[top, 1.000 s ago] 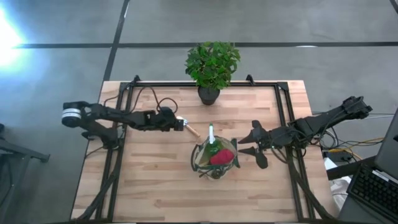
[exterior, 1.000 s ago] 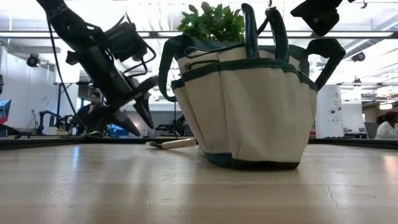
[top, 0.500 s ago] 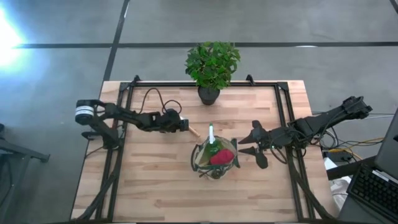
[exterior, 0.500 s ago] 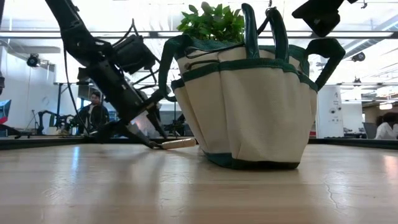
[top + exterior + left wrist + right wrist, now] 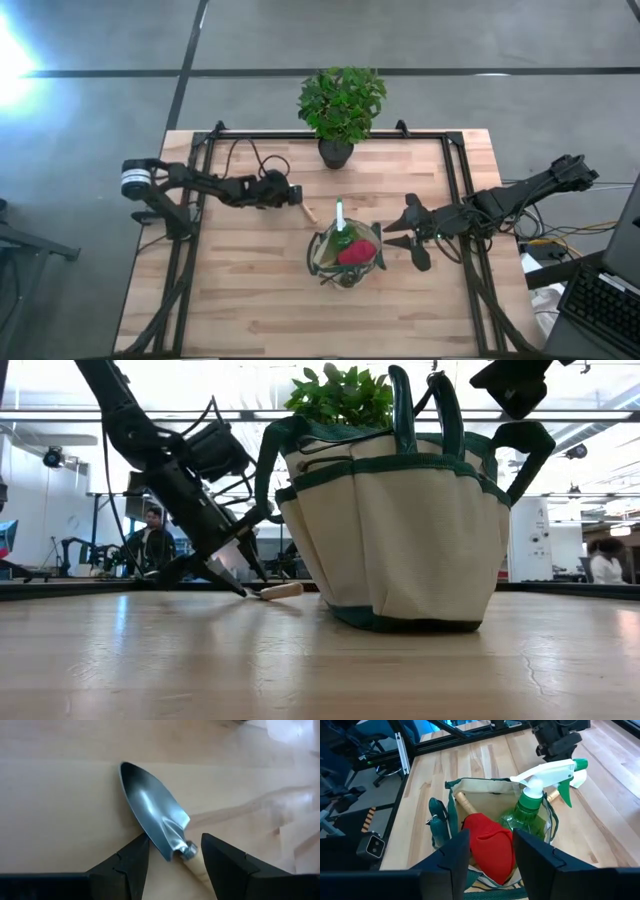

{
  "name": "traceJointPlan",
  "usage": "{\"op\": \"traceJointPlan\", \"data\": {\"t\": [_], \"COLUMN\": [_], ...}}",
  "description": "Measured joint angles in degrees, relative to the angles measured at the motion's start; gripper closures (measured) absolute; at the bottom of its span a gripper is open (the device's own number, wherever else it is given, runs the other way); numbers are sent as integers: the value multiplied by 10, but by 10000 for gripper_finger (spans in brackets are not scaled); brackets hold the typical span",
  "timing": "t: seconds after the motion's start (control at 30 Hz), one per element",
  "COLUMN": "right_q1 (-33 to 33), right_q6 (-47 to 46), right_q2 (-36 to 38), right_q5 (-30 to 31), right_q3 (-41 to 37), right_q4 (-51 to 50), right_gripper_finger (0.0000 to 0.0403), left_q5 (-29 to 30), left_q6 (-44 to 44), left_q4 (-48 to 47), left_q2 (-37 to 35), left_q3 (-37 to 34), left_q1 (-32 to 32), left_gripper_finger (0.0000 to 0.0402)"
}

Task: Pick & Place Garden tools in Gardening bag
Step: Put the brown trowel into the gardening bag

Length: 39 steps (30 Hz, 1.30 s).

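A trowel with a metal blade (image 5: 152, 817) and a wooden handle (image 5: 308, 212) lies flat on the table, left of the gardening bag (image 5: 347, 256). My left gripper (image 5: 172, 845) is open and low at the table (image 5: 240, 585), one finger on each side of the trowel's neck. The bag stands upright and holds a red glove (image 5: 490, 845), a green spray bottle (image 5: 535, 805), dark green pruners (image 5: 437, 822) and a wooden handle (image 5: 464, 802). My right gripper (image 5: 398, 233) is open and empty, above the table just right of the bag. My left gripper comes slanting down from the table's left, its fingers (image 5: 134, 862) astride the trowel's neck (image 5: 186, 851) where blade meets handle. One finger lies close against the blade's edge (image 5: 146, 837); I cannot tell whether it touches. The trowel lies flat on the table.
A potted leafy plant (image 5: 341, 100) stands at the table's far edge, behind the bag. A black metal frame (image 5: 200, 160) runs along the left, right and far sides. Bare wood shows in front of the bag (image 5: 260, 310). People show in the room behind (image 5: 150, 540).
My left gripper has come down from above the table to the tabletop and moved toward the trowel, staying open; its fingers now stand on either side of the trowel's neck.
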<state>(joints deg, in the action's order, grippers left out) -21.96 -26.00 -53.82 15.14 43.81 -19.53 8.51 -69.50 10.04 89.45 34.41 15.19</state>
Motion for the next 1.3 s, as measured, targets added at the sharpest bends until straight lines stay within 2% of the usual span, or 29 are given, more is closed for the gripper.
{"op": "traceJointPlan", "data": {"t": [0.47, 0.87, 1.03, 1.2, 1.3], "right_q1": [0, 0, 0, 0, 0], "right_q6": [0, 0, 0, 2, 2], "right_q2": [0, 0, 0, 0, 0], "right_q5": [1, 1, 1, 1, 1], "right_q3": [0, 0, 0, 0, 0], "right_q4": [0, 0, 0, 0, 0], "right_gripper_finger": [262, 266, 265, 273, 277], "left_q5": [5, 7, 5, 7, 10], "left_q6": [4, 6, 34, 79, 99], "left_q4": [5, 89, 85, 86, 91], "left_q2": [14, 64, 64, 65, 65], "left_q3": [0, 1, 1, 0, 1], "left_q1": [14, 16, 17, 17, 17], "left_gripper_finger": [218, 226, 277, 375, 390]}}
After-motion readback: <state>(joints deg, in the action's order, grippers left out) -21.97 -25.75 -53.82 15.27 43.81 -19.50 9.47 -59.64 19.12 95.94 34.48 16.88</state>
